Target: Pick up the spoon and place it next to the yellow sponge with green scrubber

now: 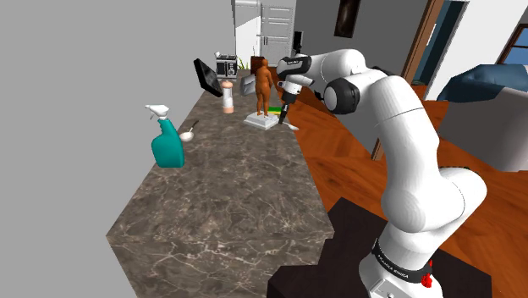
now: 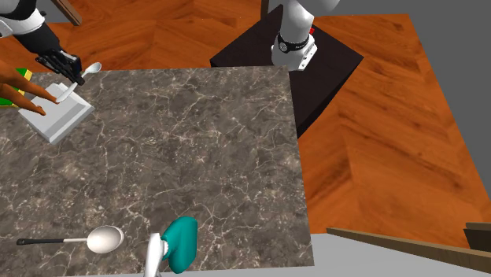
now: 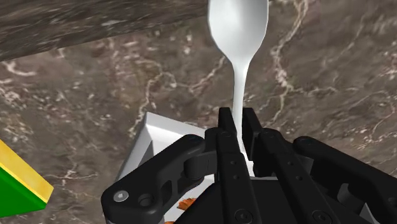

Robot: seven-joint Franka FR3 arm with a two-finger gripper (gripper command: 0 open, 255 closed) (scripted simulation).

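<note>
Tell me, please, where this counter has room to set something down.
The middle of the counter is bare, between the white base and the spray bottle. It is crowded around the sponge, where the figure stands and the gripper holds the spoon.

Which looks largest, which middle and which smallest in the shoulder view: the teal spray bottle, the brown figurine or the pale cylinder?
1. teal spray bottle
2. brown figurine
3. pale cylinder
The bottle stands nearer the camera than the other two, so its lead over the figurine may be only apparent.

A glossy white arm (image 1: pixel 406 152) with dark joints, a red mark (image 1: pixel 429 276) near its base, and black fingers (image 3: pixel 225 137).
</note>
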